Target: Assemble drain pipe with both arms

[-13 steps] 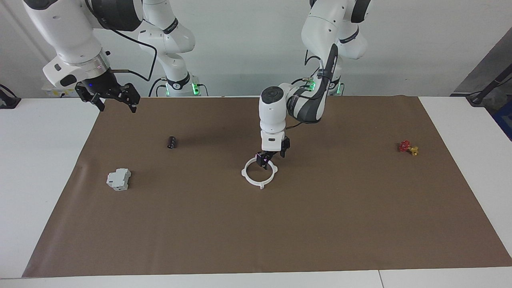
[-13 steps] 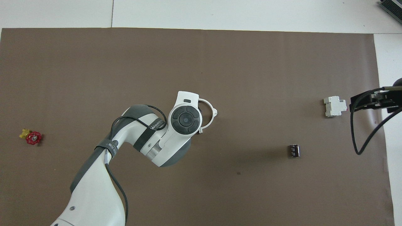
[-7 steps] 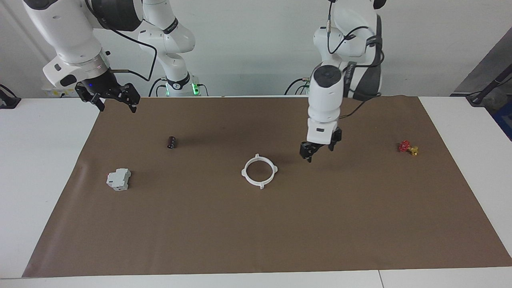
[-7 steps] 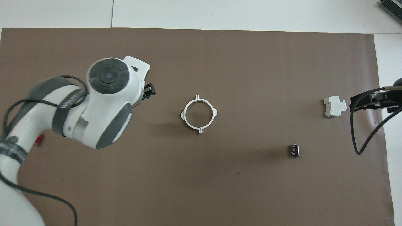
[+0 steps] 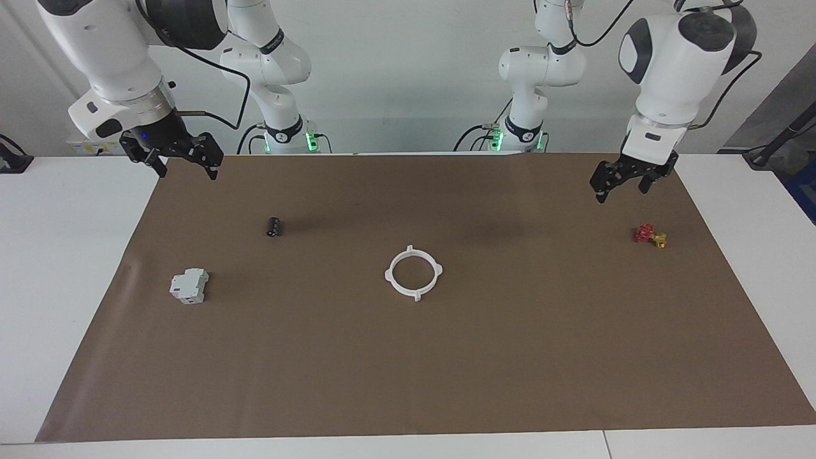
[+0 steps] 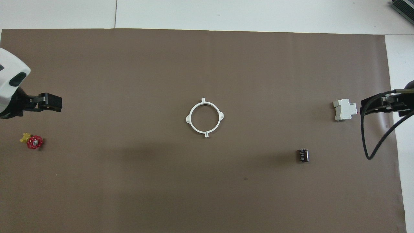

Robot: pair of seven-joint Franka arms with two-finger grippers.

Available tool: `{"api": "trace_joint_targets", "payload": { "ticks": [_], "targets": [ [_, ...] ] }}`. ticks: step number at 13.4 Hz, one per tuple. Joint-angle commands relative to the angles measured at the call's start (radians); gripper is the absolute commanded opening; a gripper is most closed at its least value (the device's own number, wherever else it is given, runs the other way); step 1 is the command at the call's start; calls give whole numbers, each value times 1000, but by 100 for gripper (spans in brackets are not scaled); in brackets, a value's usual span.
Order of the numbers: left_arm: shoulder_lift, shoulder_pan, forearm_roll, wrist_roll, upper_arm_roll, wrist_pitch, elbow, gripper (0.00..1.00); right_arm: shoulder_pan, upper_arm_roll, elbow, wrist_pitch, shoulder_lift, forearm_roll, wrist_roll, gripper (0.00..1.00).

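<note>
The drain pipe [image 5: 414,293] lies as one closed white ring with four nubs in the middle of the brown mat; it also shows in the overhead view [image 6: 221,115]. Nothing touches it. My left gripper [image 5: 621,182] is open and empty, raised over the mat toward the left arm's end, above and beside the small valve; its fingers show in the overhead view [image 6: 53,103]. My right gripper [image 5: 186,164] is open and empty, raised over the mat's edge at the right arm's end; it also shows in the overhead view [image 6: 372,105]. The right arm waits.
A grey-white boxy block [image 5: 189,285] sits toward the right arm's end. A small dark cylinder [image 5: 273,226] lies nearer to the robots than the block. A red-and-yellow valve [image 5: 650,235] lies toward the left arm's end. The brown mat [image 5: 408,382] covers the table.
My left gripper let go of the ring, rose and swung away toward the left arm's end of the table. The ring stayed in place. The right arm has not moved.
</note>
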Motion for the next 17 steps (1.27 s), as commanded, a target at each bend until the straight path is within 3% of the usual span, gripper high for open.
{"api": "trace_joint_targets", "payload": {
  "ticks": [1, 7, 17],
  "targets": [
    [-36, 0, -13, 36, -17, -39, -25, 100, -10, 4, -18, -2, -21, 23, 13, 100],
    [-31, 42, -8, 107, -17, -147, 55, 100, -10, 4, -18, -2, -21, 23, 13, 100],
    [-34, 81, -10, 164, -12, -129, 44, 100, -10, 4, -18, -2, -21, 23, 13, 100]
  ]
}}
